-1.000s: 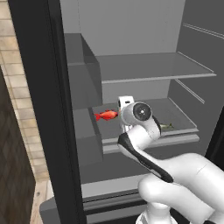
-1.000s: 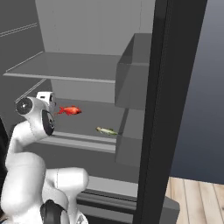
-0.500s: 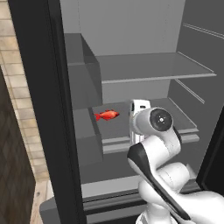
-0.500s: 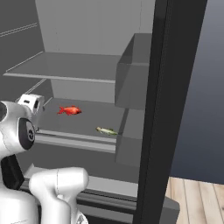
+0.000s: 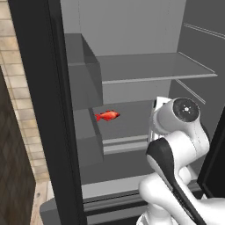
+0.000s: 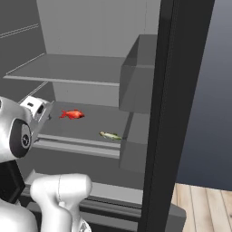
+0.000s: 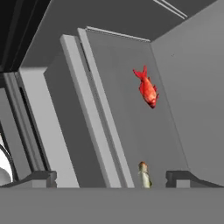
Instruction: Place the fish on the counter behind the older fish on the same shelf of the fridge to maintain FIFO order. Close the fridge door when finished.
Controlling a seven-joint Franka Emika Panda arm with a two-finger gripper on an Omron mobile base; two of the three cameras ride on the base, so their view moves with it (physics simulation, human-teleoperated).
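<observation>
**kitchenbot_fan:** Fish (image 5: 107, 115) status, anyone? Going left to right in the left base view, I'm seeing the open fridge door (image 5: 48, 110) standing tall and black at the left edge, then its grey inner bins (image 5: 83, 88), then the red one lying on the wide grey shelf (image 5: 127, 121) inside the fridge (image 5: 132, 35).

**sim_lurker:** Yep, it's sitting flat on that shelf, toward the back, nothing touching it. From the right base view it's lying at the left part of the shelf, and the older fish (image 6: 110, 135), the pale greenish one, is lying to its right and closer to the front lip. Same shelf, the two well apart.

**kitchenbot_fan:** So the red one is sitting deeper in than the pale one?

**sim_lurker:** Looking that way from both sides. The hand view is rolling everything sideways, but there the red one is showing farther up the shelf panel and the pale one is peeking in just between the fingertips (image 7: 41, 177).

**kitchenbot_fan:** What's the gripper (image 7: 116, 179) doing?

**sim_lurker:** Fingers are standing wide apart, holding nothing. It's hanging out at the front of the shelf. The upper shelf (image 6: 68, 72) isn't holding anything I can make out. Right-hand door (image 6: 176, 113) is standing open too.
</observation>
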